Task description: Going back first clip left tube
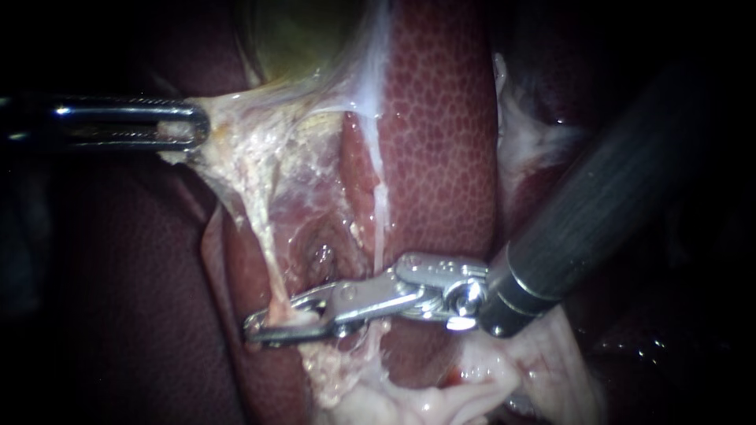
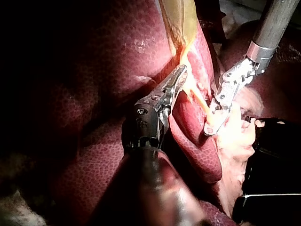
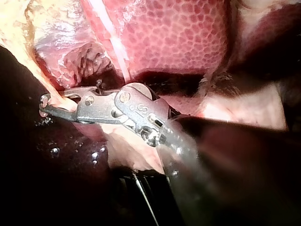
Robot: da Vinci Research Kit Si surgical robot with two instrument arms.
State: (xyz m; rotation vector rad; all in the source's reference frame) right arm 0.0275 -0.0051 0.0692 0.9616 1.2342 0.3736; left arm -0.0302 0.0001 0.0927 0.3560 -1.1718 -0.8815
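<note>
Pale tissue (image 1: 236,134) at 10 o'clock in the endoscope view is clamped from both sides by the left instrument (image 1: 179,130), which holds it taut below the gallbladder (image 1: 307,31) at 12 o'clock. From that tissue the left tube (image 1: 264,256) runs as a thin strand down toward 7 o'clock, with the liver (image 1: 441,142) beside it at 1 o'clock. The right instrument (image 1: 276,316) comes in from 2 o'clock, and its 2 jaws stand narrowly apart, straddling the left tube low on the strand, 1 jaw on each side. The right wrist view agrees: the strand passes through the gap ahead of the jaw hinge. I cannot make out a clip on the tube, since the jaws cover the spot where the 1st clip would sit. By my judgement the retreat has not really begun, because the tips are around the tube and not clear of it. What is left is to slide the right instrument back along its own shaft line toward 2 o'clock, without snagging the strand, while the left instrument holds its tension.
</note>
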